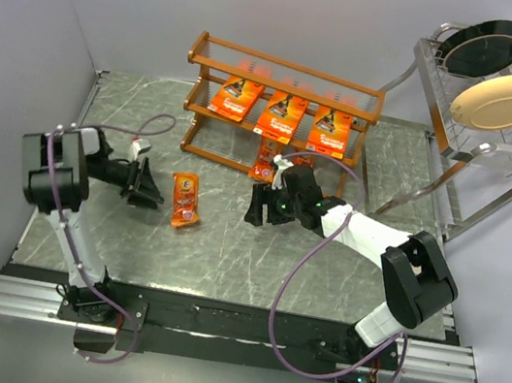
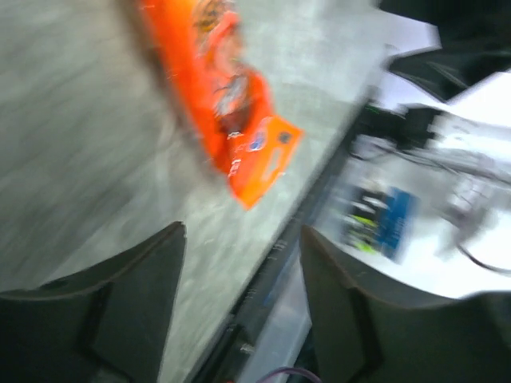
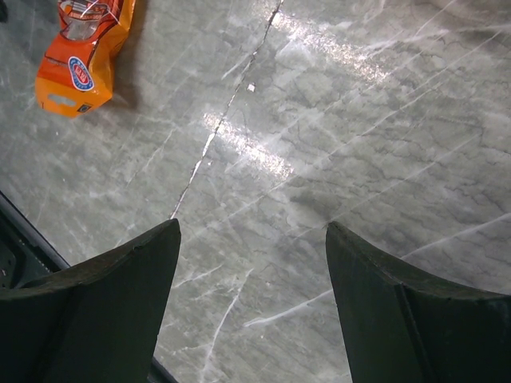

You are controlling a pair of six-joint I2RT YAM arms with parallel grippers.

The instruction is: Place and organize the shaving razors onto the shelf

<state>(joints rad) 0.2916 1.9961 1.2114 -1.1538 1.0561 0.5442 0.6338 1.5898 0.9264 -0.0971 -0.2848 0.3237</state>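
The orange-brown shelf [image 1: 287, 64] stands at the back of the table. Three large orange razor cards [image 1: 282, 114] lean on its middle tier. A small orange blister pack [image 1: 266, 158] sits at the shelf's foot; the right arm partly hides that spot. Another small pack [image 1: 186, 199] lies flat on the table; it also shows in the left wrist view [image 2: 227, 104] and the right wrist view [image 3: 84, 52]. My left gripper [image 1: 151, 192] is open and empty, just left of that pack. My right gripper [image 1: 255, 206] is open and empty, to the pack's right, above bare table.
A silver metal plate rack [image 1: 485, 141] holding a black plate [image 1: 487, 45] and a cream plate [image 1: 503, 99] stands at the back right. The table's near edge and black rail [image 1: 215, 317] run along the front. A grey wall stands on the left.
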